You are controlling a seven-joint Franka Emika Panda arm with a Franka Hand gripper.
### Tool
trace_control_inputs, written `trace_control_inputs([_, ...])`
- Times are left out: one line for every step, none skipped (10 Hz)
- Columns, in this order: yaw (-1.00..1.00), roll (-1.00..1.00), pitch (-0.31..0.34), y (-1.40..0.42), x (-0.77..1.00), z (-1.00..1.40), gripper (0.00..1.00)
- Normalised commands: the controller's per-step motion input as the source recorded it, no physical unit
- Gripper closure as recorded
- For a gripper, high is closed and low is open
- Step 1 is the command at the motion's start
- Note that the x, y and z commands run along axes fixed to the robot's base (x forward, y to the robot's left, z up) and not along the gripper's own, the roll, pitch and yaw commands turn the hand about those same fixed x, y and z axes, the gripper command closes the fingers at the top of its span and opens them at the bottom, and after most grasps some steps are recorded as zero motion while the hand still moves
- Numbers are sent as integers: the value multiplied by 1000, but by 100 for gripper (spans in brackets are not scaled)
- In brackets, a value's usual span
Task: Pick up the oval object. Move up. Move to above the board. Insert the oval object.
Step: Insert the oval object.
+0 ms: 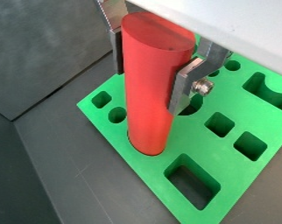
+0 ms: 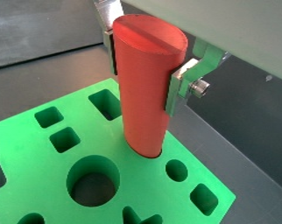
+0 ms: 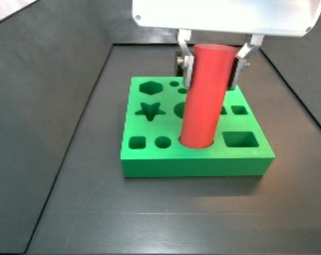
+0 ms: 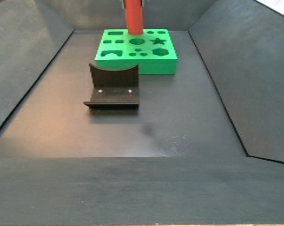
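The oval object (image 1: 150, 83) is standing upright with its lower end sitting in a hole in the top of the board (image 1: 144, 162), and both wrist views show the red peg meeting the green surface with a thin dark gap visible along part of its foot, so I judge the insertion step to be under way or nearly finished; how deep the peg is reaching cannot be told. It is being kept vertical because its rounded cross-section has to line up with the matching oval opening. The end effector (image 2: 146, 66) is grasping the oval object near its upper part, one silver finger (image 1: 188, 83) pressing flat against the peg's side and the opposite one against its other side, which is leaving the lower length free to slide down into the hole. In a side view the end effector (image 3: 214, 55) is hanging directly above the board (image 3: 196, 159), near its middle. The board is lying flat on the dark tabletop (image 4: 145, 124), and just in front of it in a side view the fixture (image 4: 113, 84) is standing, apart from the peg and playing no part in this step.
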Motion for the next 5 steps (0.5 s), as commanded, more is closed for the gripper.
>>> trace_control_inputs([0, 500, 0, -74, 0, -71, 100])
trace_control_inputs([0, 500, 10, -60, -6, 0, 100])
trace_control_inputs([0, 500, 1, -60, 0, 0, 100])
trace_control_inputs([0, 500, 0, -126, 0, -17, 100])
trace_control_inputs([0, 500, 0, -149, 0, -51, 100])
